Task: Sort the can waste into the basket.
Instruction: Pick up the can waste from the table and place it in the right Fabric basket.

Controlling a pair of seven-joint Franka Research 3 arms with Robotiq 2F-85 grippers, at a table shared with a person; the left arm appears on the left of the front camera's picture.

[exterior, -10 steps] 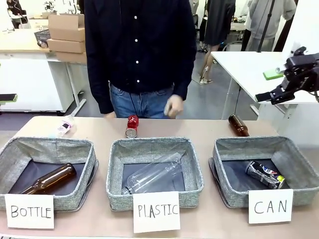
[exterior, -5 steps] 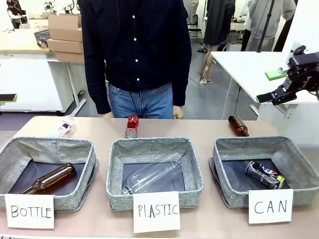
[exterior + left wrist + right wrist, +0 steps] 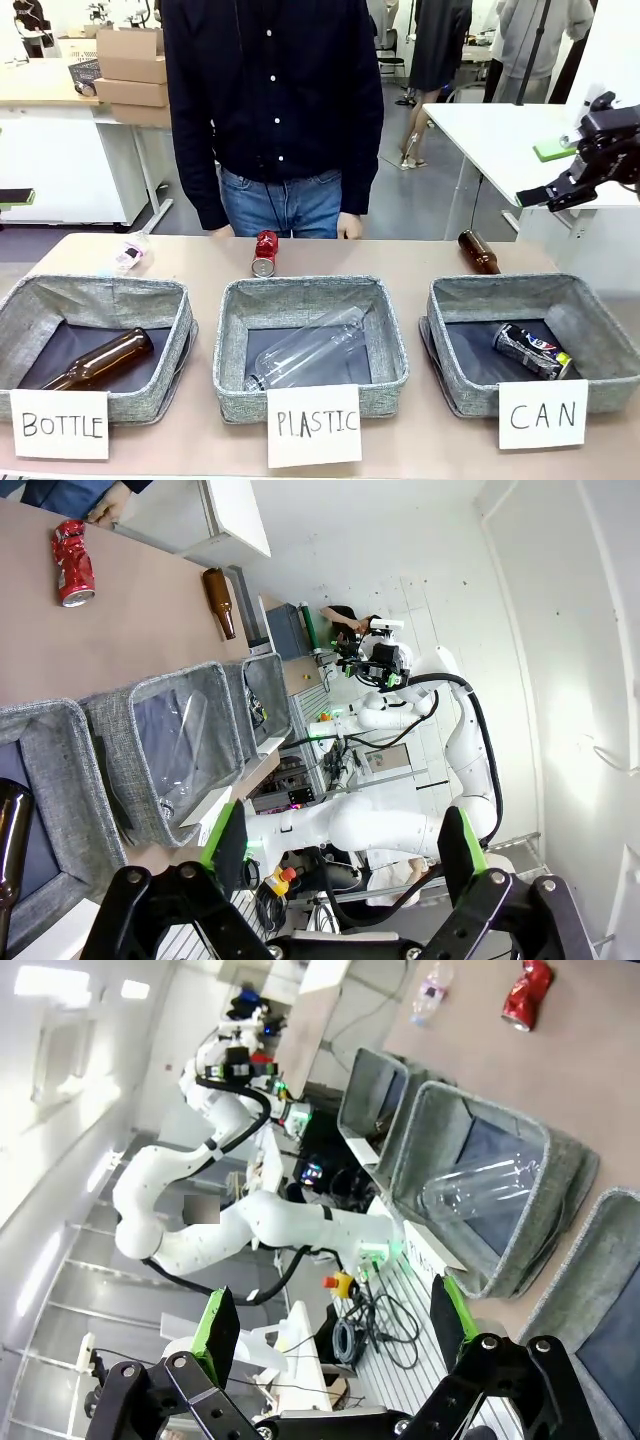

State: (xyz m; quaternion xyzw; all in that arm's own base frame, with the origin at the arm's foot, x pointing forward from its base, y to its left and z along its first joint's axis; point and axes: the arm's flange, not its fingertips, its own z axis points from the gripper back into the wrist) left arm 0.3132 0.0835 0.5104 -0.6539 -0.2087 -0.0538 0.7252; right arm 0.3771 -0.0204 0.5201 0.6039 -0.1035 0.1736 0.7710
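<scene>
A dented red can [image 3: 265,252] lies on the table behind the middle basket, close to the person's hands at the far edge; it also shows as the red can [image 3: 72,562] and the red can [image 3: 527,992]. A black-and-silver can [image 3: 530,350] lies inside the grey basket [image 3: 500,290] carded "CAN" at the right. My right gripper [image 3: 545,172] hangs open high above the table's right end, well apart from both cans. In its own wrist view the right gripper [image 3: 330,1322] holds nothing. My left gripper [image 3: 342,845] is open and holds nothing too.
The "PLASTIC" basket [image 3: 230,330] holds a clear bottle [image 3: 305,352], and the "BOTTLE" basket [image 3: 20,310] holds a brown bottle [image 3: 100,358]. Another brown bottle [image 3: 478,251] lies behind the CAN basket. A crushed plastic bottle [image 3: 130,254] sits far left. The person [image 3: 275,110] stands at the far edge.
The person's hand came down and now rests at the far table edge. My right gripper stayed essentially in place. The cans have not moved.
</scene>
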